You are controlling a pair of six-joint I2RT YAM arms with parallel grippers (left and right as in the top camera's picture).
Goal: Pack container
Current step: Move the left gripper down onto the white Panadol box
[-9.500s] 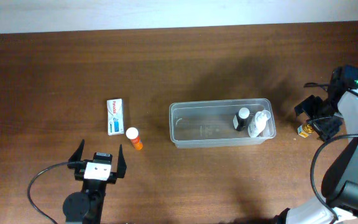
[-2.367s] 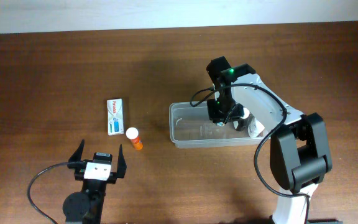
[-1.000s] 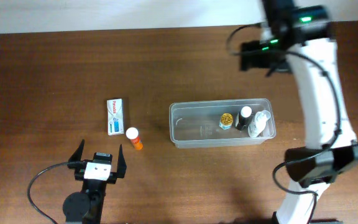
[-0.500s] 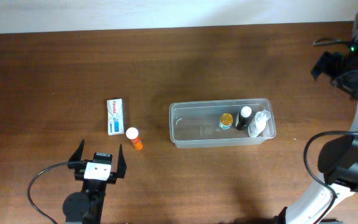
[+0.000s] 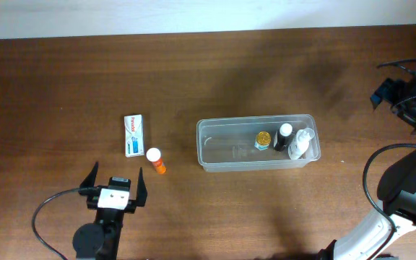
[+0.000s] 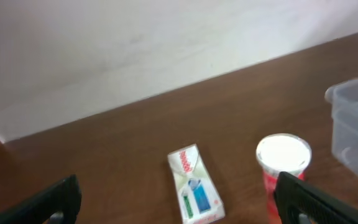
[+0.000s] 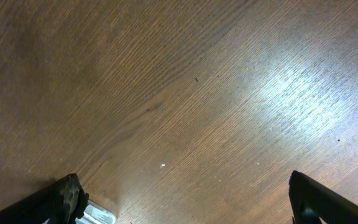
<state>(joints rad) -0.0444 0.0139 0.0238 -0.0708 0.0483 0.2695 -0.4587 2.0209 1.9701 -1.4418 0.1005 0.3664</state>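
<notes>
The container (image 5: 226,149) sits in the middle of the table (image 5: 63,79), a little to the right. It looks like thin clear plastic, so I think it is light and a bit bendy, and its smooth sides may be slippery. It could slide if something bumps it. The best place to grab it is likely the rim at the left end, where it is empty inside. At its right end stand three small things close together: a jar (image 5: 263,139) with a gold lid, a dark bottle (image 5: 283,136) with a white cap, and a white bottle (image 5: 302,144). Not packed yet are a small box (image 5: 133,134) and an orange bottle (image 5: 155,160), which lie left of the container, close to each other but not touching. The left pincer (image 5: 116,173) is near the front edge, just below the orange bottle, with its two fingers spread wide and nothing between them. The right pincer (image 7: 185,202) is far off at the right side, well away from the container. It is wide open too, and its camera shows only bare wood between the fingers.
</notes>
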